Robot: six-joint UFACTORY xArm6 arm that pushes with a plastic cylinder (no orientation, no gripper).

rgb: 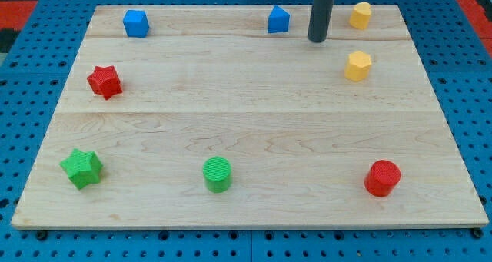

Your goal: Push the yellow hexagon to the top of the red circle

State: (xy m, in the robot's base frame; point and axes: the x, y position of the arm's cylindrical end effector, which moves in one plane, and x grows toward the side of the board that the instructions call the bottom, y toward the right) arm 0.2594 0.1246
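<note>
A yellow hexagon (358, 65) lies on the wooden board at the view's right, upper part. A red circle (382, 177) lies near the board's bottom right, well below the hexagon. My tip (317, 40) stands near the top edge, up and to the left of the yellow hexagon, apart from it. A second yellow block (360, 15) lies at the top right, to the right of my tip.
A blue block (278, 20) lies just left of my tip and a blue block (136, 23) at the top left. A red star (104, 81) is at the left, a green star (81, 168) at the bottom left, a green circle (217, 174) at the bottom middle.
</note>
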